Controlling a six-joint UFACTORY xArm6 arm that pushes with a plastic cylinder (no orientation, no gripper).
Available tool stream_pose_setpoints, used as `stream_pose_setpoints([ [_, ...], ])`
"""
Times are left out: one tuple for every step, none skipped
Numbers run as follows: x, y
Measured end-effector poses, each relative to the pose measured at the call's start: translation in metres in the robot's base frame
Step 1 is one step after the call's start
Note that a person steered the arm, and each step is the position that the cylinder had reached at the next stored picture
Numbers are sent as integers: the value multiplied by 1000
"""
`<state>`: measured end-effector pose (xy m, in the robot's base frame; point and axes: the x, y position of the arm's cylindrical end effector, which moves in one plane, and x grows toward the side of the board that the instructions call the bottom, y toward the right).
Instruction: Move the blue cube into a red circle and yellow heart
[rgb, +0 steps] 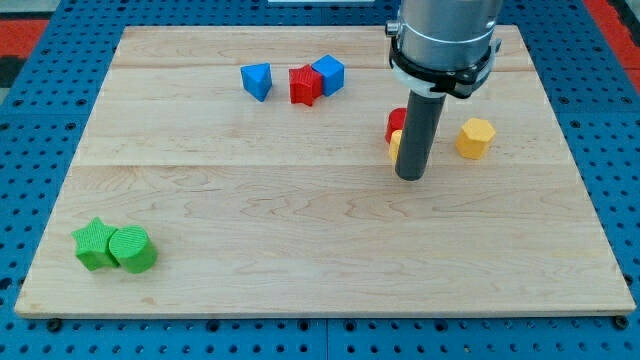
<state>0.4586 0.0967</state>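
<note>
The blue cube (328, 73) sits near the view's top middle, touching a red star block (304, 85) on its left. The red circle (396, 123) and the yellow heart (395, 144) lie right of centre, mostly hidden behind my rod. My tip (410, 175) rests on the board just below and to the right of those two blocks, far to the lower right of the blue cube.
A blue triangular block (257, 80) lies left of the red star. A yellow hexagon (476, 137) lies right of my rod. A green star (94, 244) and a green circle (133, 249) sit together at the lower left. The wooden board (300, 250) ends on blue pegboard.
</note>
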Motion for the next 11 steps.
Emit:
stream_pose_setpoints([
  [-6, -25],
  [-40, -9],
  [-54, 2],
  [-53, -4],
  [-38, -70],
  [-53, -132],
  [-103, -169],
  [-123, -202],
  [-122, -262],
  [-148, -265],
  [-171, -235],
])
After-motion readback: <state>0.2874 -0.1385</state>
